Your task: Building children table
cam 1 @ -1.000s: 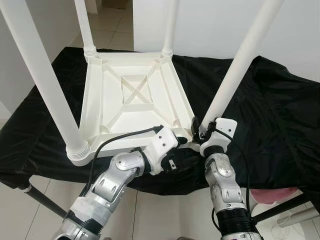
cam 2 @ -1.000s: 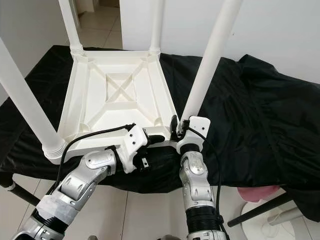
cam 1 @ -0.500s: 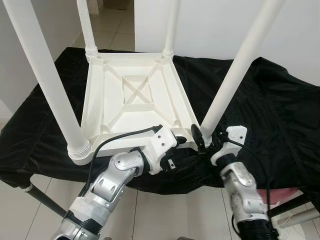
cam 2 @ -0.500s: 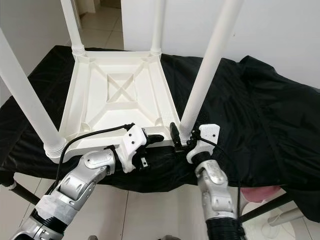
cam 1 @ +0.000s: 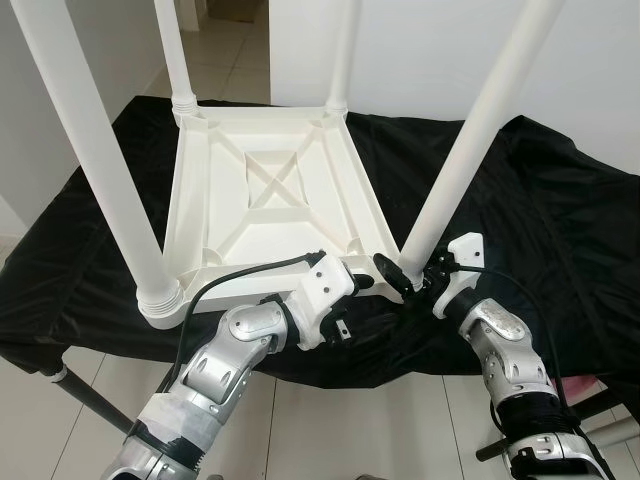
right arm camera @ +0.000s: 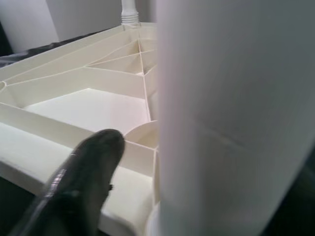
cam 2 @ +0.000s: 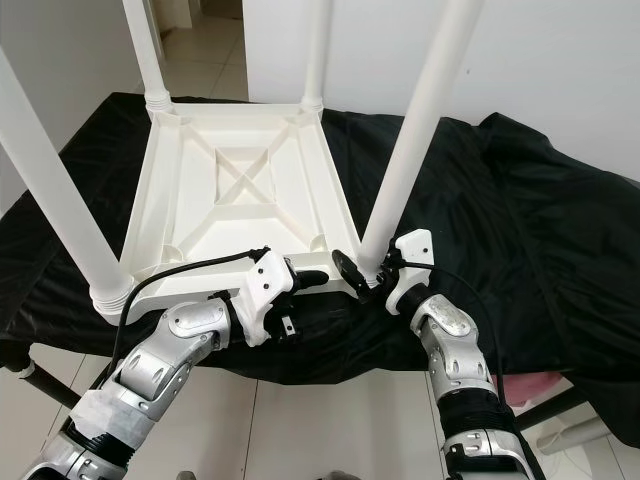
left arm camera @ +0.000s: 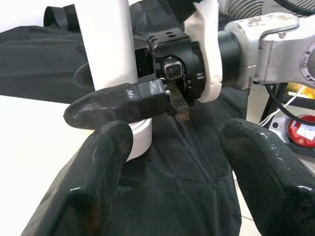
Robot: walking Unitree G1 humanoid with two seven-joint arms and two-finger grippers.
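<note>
A white plastic children's table (cam 1: pixel 300 235) lies upside down on a black cloth (cam 1: pixel 560 230), with all of its legs pointing up. My right gripper (cam 1: pixel 400 272) is at the base of the near-right leg (cam 1: pixel 460 150). It is open around that leg, reaching in from the right. One black finger (right arm camera: pixel 78 182) lies across the leg's (right arm camera: pixel 231 123) front; the other is hidden behind it. My left gripper (cam 1: pixel 368 285) is open at the table's near-right corner, just left of that leg. Its two fingers (left arm camera: pixel 98 172) are spread over the cloth with nothing between them.
The cloth-covered worktop ends just below both grippers, with tiled floor (cam 1: pixel 330 430) beneath. A dark metal frame bar (cam 1: pixel 90 400) runs under the front left. A pink object (cam 1: pixel 590 385) sits low at the right. A white wall stands behind.
My right wrist has swung from in front of the near-right leg round to its right side, with the fingers staying at the leg's base. The left gripper has held still.
</note>
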